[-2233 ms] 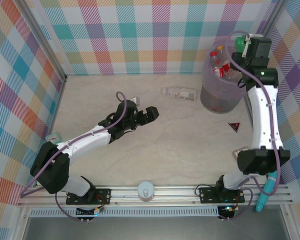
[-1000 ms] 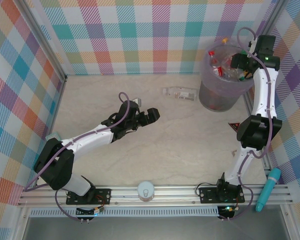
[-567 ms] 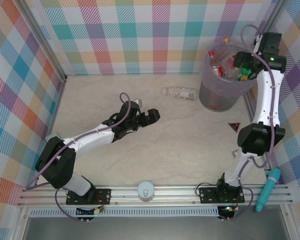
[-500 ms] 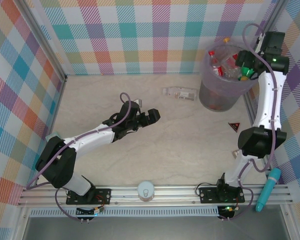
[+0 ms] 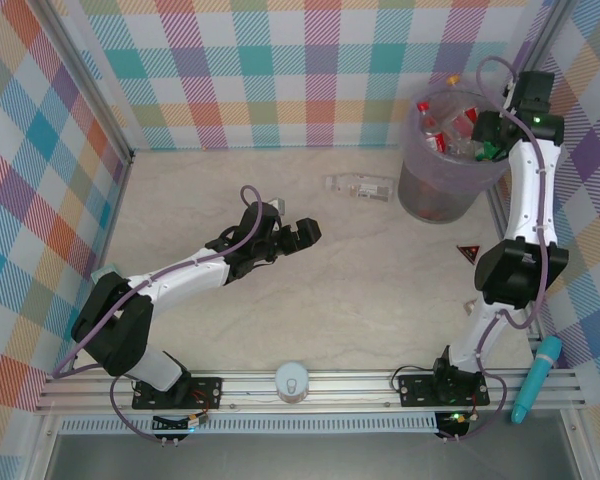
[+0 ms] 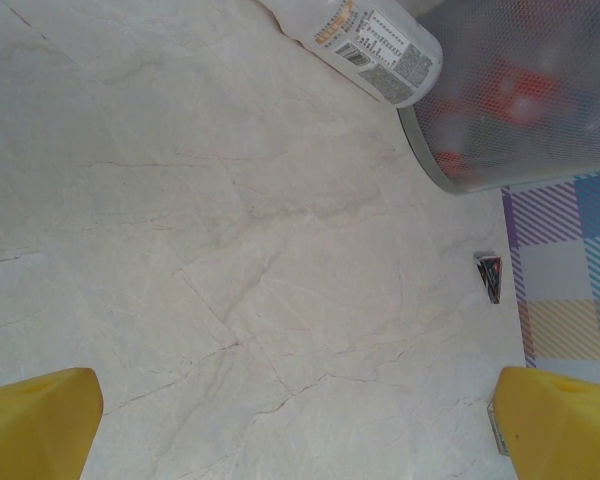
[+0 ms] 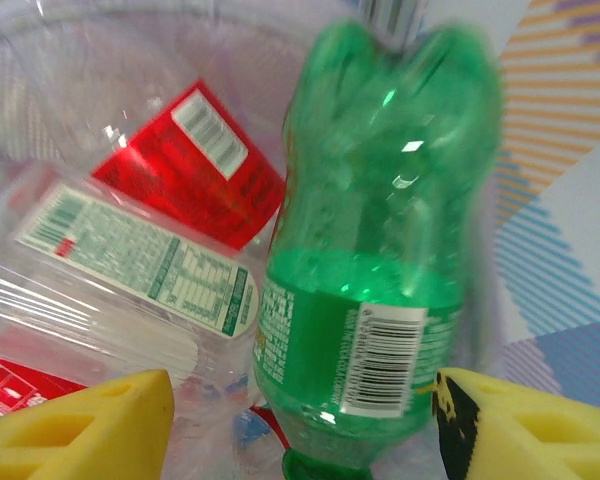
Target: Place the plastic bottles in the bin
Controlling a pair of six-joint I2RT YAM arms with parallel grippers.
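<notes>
Arms over a pale table, one bottle lying outside the bin.
I saw my right gripper (image 7: 305,388) poised above the bin (image 5: 430,195) at the far right corner of the table (image 5: 330,300). Its jaws stood partly apart, with a green bottle (image 7: 370,250) between the fingers, cap end away from the wrist camera and near end blurred. A clear gap showed on one side of it, so nothing was clamped. Beneath it, crushed clear bottles with red labels (image 7: 190,165) filled the bin. My left gripper (image 6: 300,385) hung mid-table, jaws spread wide and empty. It faced a clear bottle (image 5: 360,186) lying on its side just beside the bin's left wall.
</notes>
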